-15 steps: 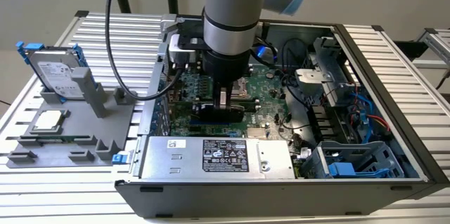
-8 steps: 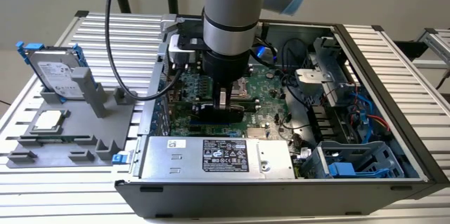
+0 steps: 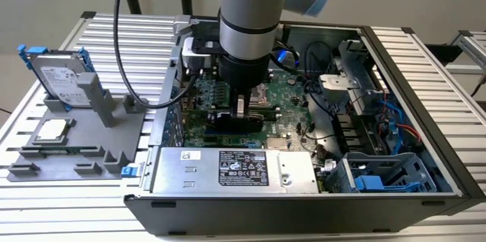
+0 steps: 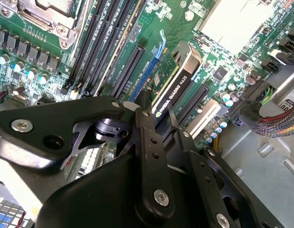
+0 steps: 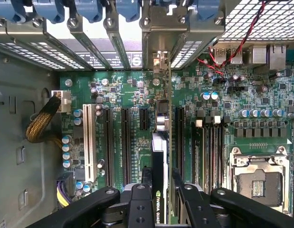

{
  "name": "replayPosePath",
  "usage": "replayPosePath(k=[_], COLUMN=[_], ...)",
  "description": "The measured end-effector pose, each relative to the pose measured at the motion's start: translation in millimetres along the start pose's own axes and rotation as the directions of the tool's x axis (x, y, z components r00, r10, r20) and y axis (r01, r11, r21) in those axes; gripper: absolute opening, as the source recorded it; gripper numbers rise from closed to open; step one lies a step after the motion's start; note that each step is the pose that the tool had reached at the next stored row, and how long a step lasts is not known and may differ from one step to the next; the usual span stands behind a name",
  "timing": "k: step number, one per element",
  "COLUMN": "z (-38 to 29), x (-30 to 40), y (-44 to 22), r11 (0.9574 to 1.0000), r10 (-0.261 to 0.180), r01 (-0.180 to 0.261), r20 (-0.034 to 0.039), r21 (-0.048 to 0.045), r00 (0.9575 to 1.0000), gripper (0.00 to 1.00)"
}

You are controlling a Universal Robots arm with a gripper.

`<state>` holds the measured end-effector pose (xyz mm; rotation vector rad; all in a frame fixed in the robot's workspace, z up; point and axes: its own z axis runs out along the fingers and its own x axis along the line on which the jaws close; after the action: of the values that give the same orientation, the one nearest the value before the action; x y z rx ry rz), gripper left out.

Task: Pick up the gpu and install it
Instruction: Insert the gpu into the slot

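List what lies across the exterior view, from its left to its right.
Hard drive in its blue frame → grey fixture stand → gripper shut on the gpu over the motherboard → blue drive cage inside the computer case.

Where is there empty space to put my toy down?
Free: the slatted table to the exterior view's right of the computer case, and its strip behind the grey holder. Crowded: inside the case, where the gripper holds the gpu over the motherboard, and the holder with the hard drive and chip.
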<state>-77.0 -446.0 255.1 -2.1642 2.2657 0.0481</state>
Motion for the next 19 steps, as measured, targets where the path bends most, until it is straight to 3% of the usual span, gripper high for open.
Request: replayPosePath(k=[19], z=[3.4], x=[0.0], y=[1.1], r11=[1.0], r10=[0.0], r01=[0.0], r20=[0.0004], r21=[0.0003], r00=[1.0], gripper=[0.0])
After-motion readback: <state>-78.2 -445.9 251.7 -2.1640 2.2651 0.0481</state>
